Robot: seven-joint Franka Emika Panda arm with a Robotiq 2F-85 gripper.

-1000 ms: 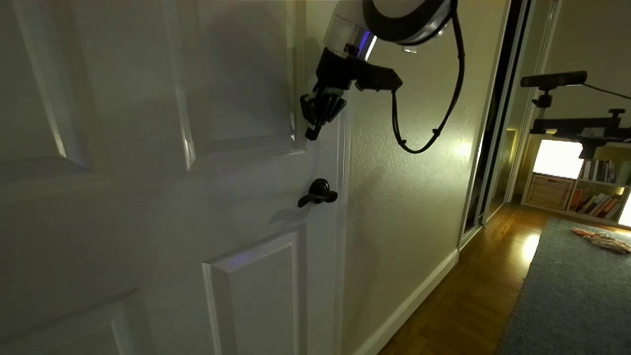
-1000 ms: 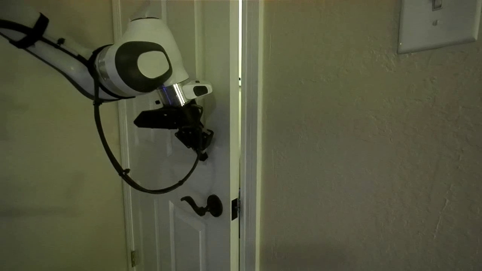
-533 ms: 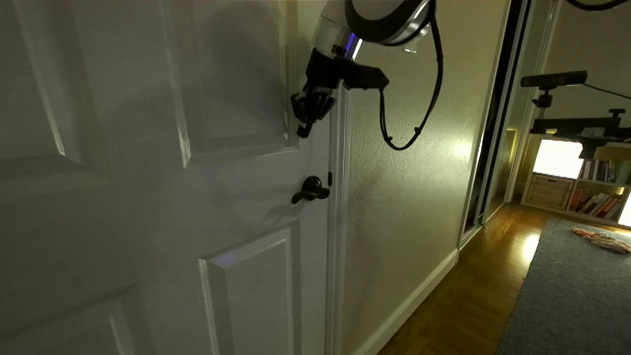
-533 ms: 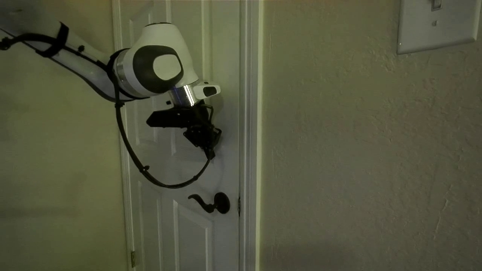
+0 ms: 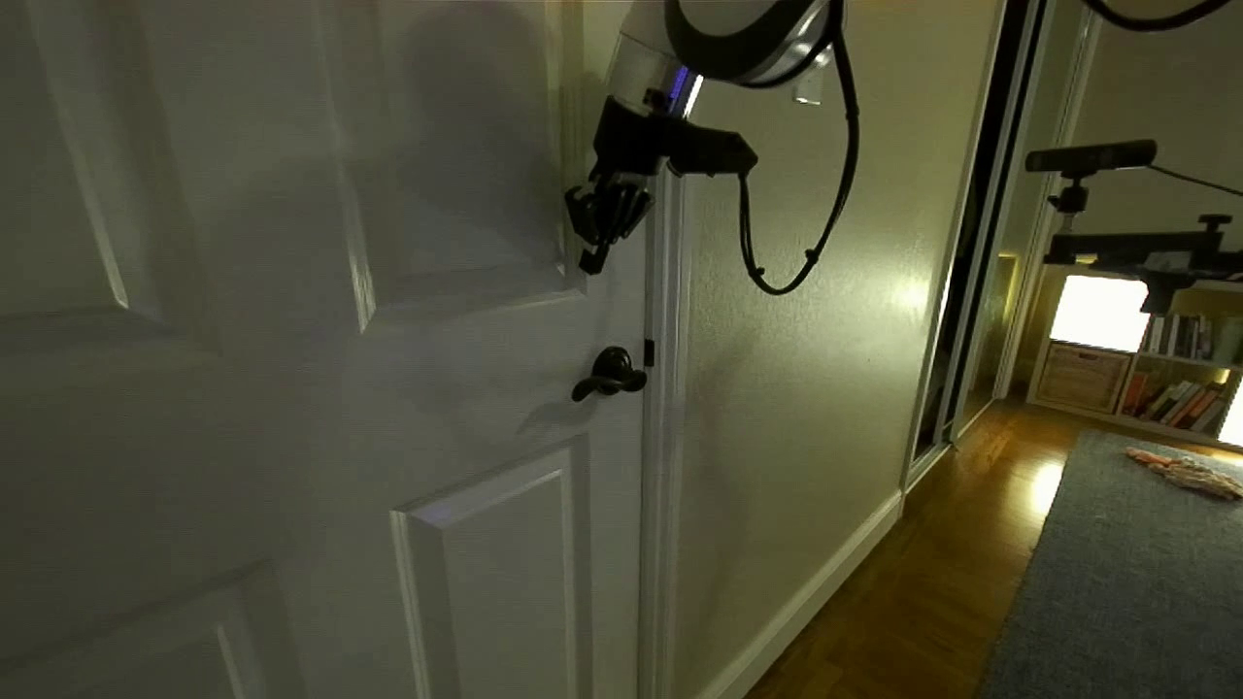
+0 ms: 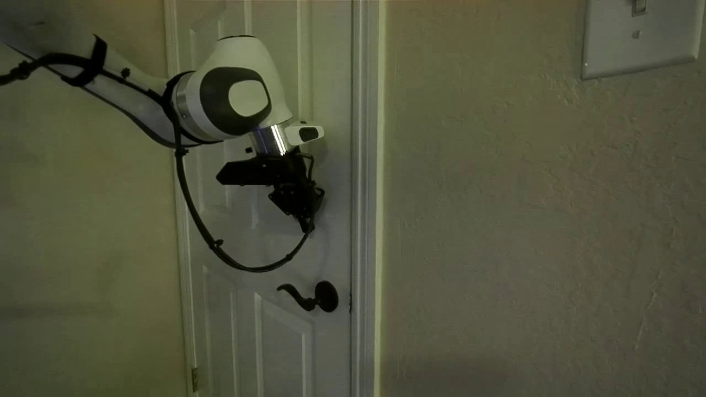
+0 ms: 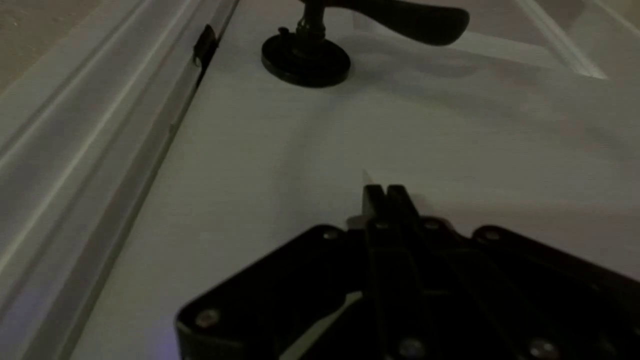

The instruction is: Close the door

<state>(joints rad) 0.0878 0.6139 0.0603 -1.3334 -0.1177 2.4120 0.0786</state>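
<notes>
White paint over raised rectangular panels: door (image 5: pixel 291 408), upright, long axis vertical, broad face directly before the gripper (image 7: pixel 385 190). Shows no bright gap along the latch edge; looks nearly or wholly home in the door frame (image 6: pixel 365 165), whether latched, impossible to say. Below the fingertips (image 7: pixel 376 205) and apart, black lever handle (image 6: pixel 310 303), pointing away from that frame. On the latch side of the fingertips, thin dark seam (image 7: pixel 133 215) between door and frame; lower down, a small black plate (image 7: pixel 205 45), probably the strike.

Fingers of the gripper brought together, a bare slit between, nothing held. Angles downward and in toward the door; tips very near the face or touching, too dim to say which.

Deciding relation: door face straight ahead of the tips, hinge (image 6: pixel 194 379) low and well off on the far side. Best to push square into the face, across that vertical axis, here near the latch edge, perhaps one last press. Possible trouble: a slide down onto the handle.

Above the gripper, white-and-black arm (image 6: pixel 242 99), black cable (image 6: pixel 259 269) looping beneath. Past the frame from the fingertips, textured wall (image 6: pixel 485 220) and light switch plate (image 6: pixel 640 38).
</notes>
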